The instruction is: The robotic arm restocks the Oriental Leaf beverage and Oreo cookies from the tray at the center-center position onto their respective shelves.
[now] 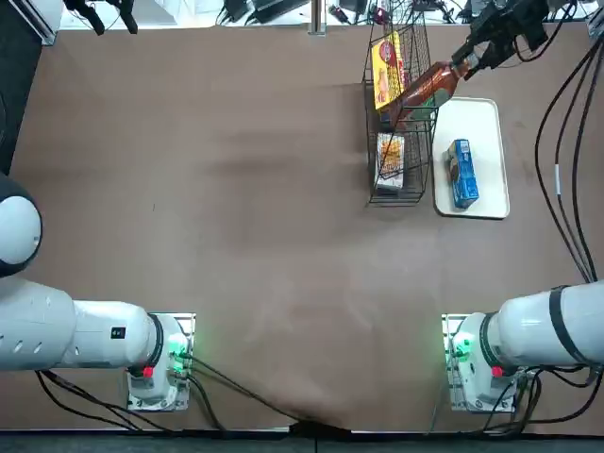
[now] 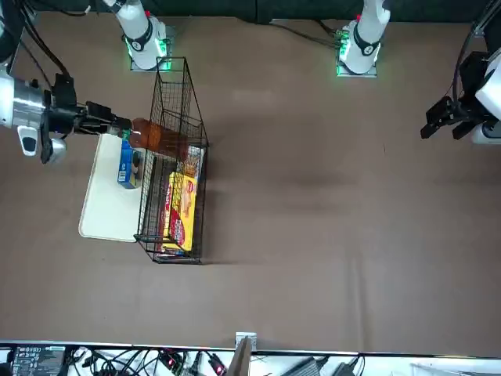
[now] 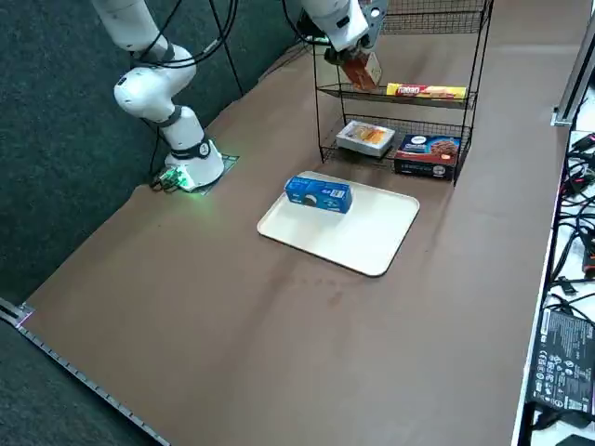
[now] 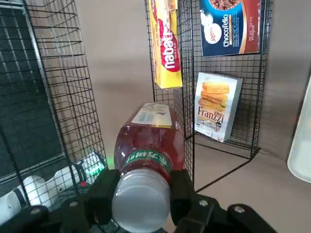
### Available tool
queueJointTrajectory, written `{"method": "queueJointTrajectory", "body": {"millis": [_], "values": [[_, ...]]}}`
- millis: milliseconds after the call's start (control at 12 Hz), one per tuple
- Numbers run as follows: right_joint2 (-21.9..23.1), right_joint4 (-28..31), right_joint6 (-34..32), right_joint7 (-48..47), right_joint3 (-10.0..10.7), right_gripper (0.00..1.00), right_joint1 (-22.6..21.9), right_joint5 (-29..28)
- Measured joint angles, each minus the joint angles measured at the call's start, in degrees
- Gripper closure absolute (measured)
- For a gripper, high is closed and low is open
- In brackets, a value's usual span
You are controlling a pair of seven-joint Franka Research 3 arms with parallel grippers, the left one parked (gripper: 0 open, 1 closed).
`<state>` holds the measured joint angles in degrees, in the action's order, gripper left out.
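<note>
My right gripper (image 1: 465, 58) is shut on the capped end of the Oriental Leaf bottle (image 1: 423, 92), holding it tilted with its far end inside the upper part of the black wire shelves (image 1: 396, 142). The wrist view shows the fingers (image 4: 104, 191) clamped at either side of the white cap, the orange-brown bottle (image 4: 148, 141) pointing into the shelves (image 4: 63, 97). The blue Oreo pack (image 1: 461, 174) lies on the white tray (image 1: 481, 118) right beside the shelves. From the side, the bottle (image 3: 358, 67) hangs just above the middle tier, with the Oreo pack (image 3: 318, 193) on the tray (image 3: 363, 237) below.
The shelves hold a yellow packet (image 3: 426, 91) on the middle tier, and a white-and-orange Franzzi pack (image 3: 365, 137) and a dark Chocofello box (image 3: 428, 153) on the lowest. Black cables (image 1: 562, 160) trail along the table's right side. Brown table (image 1: 236, 236) spreads left of the shelves.
</note>
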<state>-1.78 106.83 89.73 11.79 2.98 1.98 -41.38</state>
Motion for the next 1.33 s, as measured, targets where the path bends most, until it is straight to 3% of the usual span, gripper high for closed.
{"method": "queueJointTrajectory", "body": {"millis": [1167, 1333], "values": [[0.76, 8.32, 9.09, -0.28, -0.04, 0.42, -4.69, -2.74], [0.85, 8.29, 8.99, -0.28, 0.01, 0.25, -4.73, -3.6]]}}
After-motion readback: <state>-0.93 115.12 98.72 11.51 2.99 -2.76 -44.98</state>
